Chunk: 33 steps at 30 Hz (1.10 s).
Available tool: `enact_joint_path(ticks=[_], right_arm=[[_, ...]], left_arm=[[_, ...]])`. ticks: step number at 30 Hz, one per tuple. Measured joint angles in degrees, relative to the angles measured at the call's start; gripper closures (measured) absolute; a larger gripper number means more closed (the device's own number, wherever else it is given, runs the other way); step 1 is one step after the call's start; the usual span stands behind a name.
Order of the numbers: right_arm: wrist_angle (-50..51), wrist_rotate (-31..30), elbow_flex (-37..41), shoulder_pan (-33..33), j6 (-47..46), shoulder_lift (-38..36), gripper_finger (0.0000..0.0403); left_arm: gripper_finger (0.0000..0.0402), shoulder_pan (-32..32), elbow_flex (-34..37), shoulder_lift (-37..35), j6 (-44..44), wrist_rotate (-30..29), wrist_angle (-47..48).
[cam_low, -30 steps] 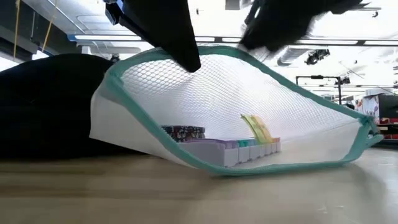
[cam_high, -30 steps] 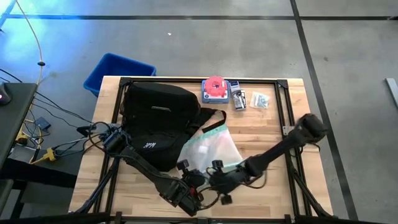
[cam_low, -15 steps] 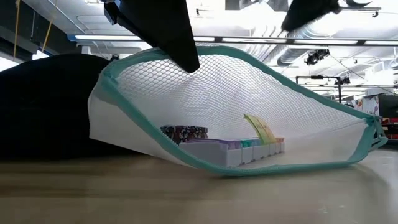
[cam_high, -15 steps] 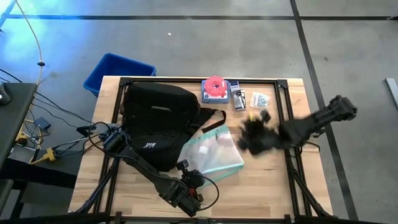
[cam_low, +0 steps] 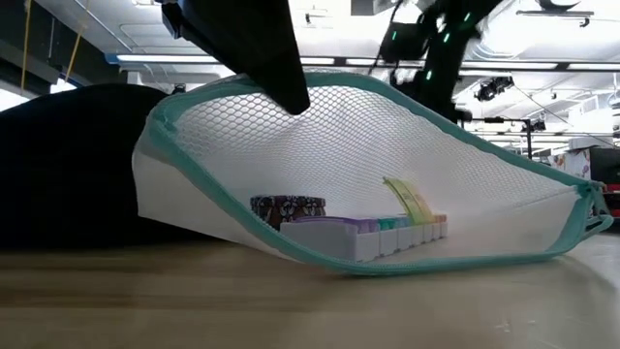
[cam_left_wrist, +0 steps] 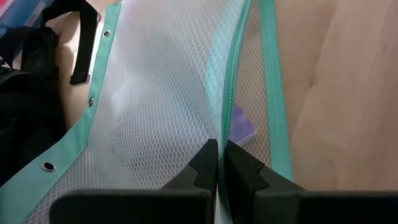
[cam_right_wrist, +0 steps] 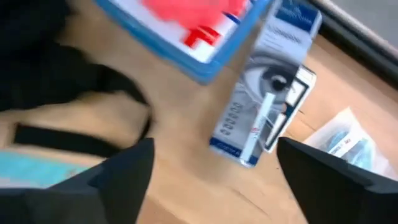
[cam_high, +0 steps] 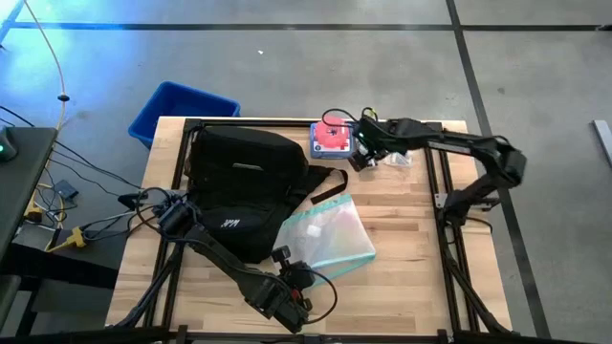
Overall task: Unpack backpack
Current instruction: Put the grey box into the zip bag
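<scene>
A mesh pouch [cam_high: 328,235] (pill organizer [cam_low: 373,233] inside) lies right of the backpack [cam_high: 244,189].

The print on the small grey-and-white eye-picture carton [cam_right_wrist: 264,109] is too blurred to read, and the red-and-blue packet [cam_right_wrist: 199,28] beside it runs off the frame.

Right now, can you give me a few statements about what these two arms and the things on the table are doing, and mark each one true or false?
1. The left gripper is pinching the mesh pouch by its teal zipper edge. True.
2. The right gripper hovers over the mesh pouch. False: it is at the table's far edge, above the small grey box.
3. The right gripper is open and empty. True.
4. The backpack sits in the blue bin. False: it lies on the table.
</scene>
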<state>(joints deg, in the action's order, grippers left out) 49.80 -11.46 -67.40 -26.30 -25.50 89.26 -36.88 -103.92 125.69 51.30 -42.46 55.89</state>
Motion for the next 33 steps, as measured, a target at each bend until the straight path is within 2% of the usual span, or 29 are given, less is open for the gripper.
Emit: enact_joint_path(ticks=[3, 7, 11, 20, 25, 33], right_arm=[[-1.73, 0.09, 0.00, -1.65, 0.58, 5.29, 0.0039], [-2.60, -0.03, 0.00, -2.58, 0.74, 10.56, 0.0025], [-2.50, -1.64, 0.02, -3.29, 0.94, 14.21, 0.0022], [-2.54, -1.66, 0.02, -4.57, -0.13, 17.53, 0.0029], [-2.37, -1.74, 0.02, -4.58, -0.09, 17.68, 0.0076], [3.36, -2.62, -0.07, -4.57, 0.09, 17.28, 0.0196]], left_arm=[[0.0402, 0.00, 0.00, 0.00, -0.47, 0.02, -0.01], [0.0402, 0.00, 0.00, 0.00, -0.47, 0.04, -0.03], [0.0402, 0.02, 0.00, 0.00, -0.49, 0.07, -0.01], [0.0402, 0.02, 0.00, 0.00, -0.48, 0.04, -0.03], [0.0402, 0.02, 0.00, 0.00, -0.49, 0.09, -0.01], [0.0402, -0.26, 0.00, 0.00, -0.49, 0.07, -0.01]])
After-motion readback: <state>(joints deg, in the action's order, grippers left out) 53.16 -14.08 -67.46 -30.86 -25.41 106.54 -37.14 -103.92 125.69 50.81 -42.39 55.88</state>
